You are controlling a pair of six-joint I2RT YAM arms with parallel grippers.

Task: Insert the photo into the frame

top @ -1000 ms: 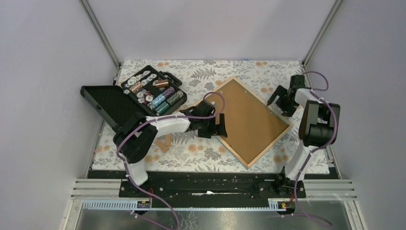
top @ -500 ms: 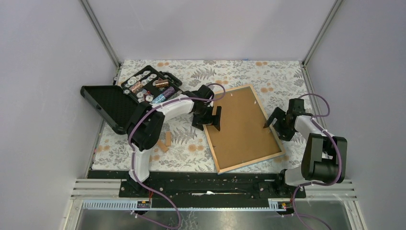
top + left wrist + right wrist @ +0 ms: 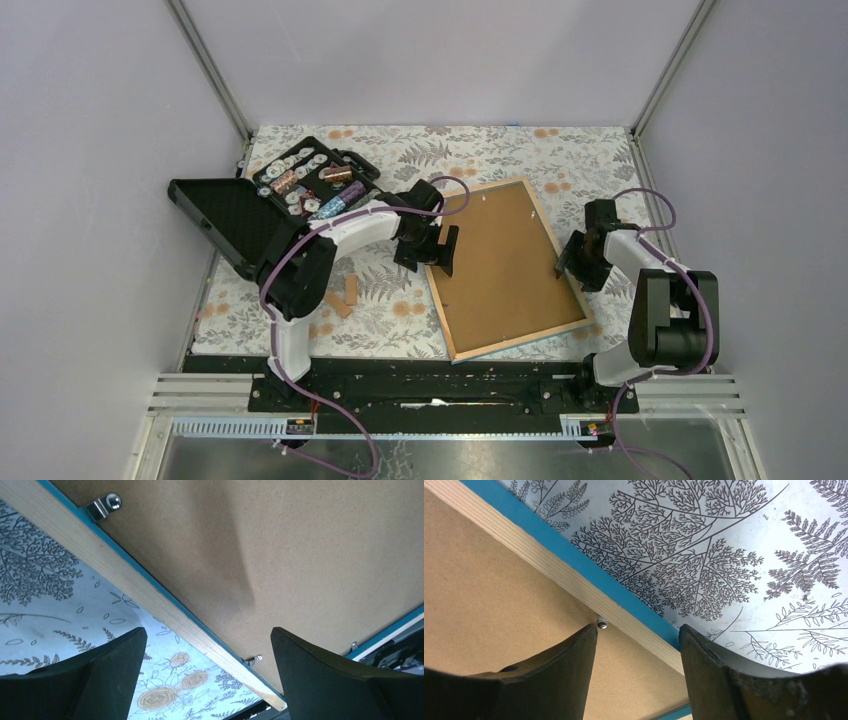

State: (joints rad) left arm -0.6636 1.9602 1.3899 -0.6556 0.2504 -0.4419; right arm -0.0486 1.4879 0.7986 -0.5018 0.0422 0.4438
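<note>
The frame [image 3: 520, 340] lies face down right of centre, light wood rim up, with the plain brown backing board [image 3: 505, 265] set in it. My left gripper [image 3: 441, 250] is open at the frame's left edge; in the left wrist view [image 3: 207, 675] its jaws straddle the wood rim [image 3: 150, 600], with a metal clip [image 3: 252, 658] between them. My right gripper [image 3: 568, 262] is open at the right edge; in the right wrist view [image 3: 639, 670] its jaws straddle the rim [image 3: 549, 572] beside a clip [image 3: 601, 624]. The photo is not in view.
An open black case [image 3: 320, 190] of small parts stands at the back left, its lid [image 3: 225, 225] folded out to the left. Two small wooden blocks [image 3: 350, 290] lie left of the frame. The floral cloth [image 3: 400, 310] covers the table.
The frame turned from a diamond pose to nearly square with the table. Both grippers came to its side edges; over the last half second they shifted only slightly.
</note>
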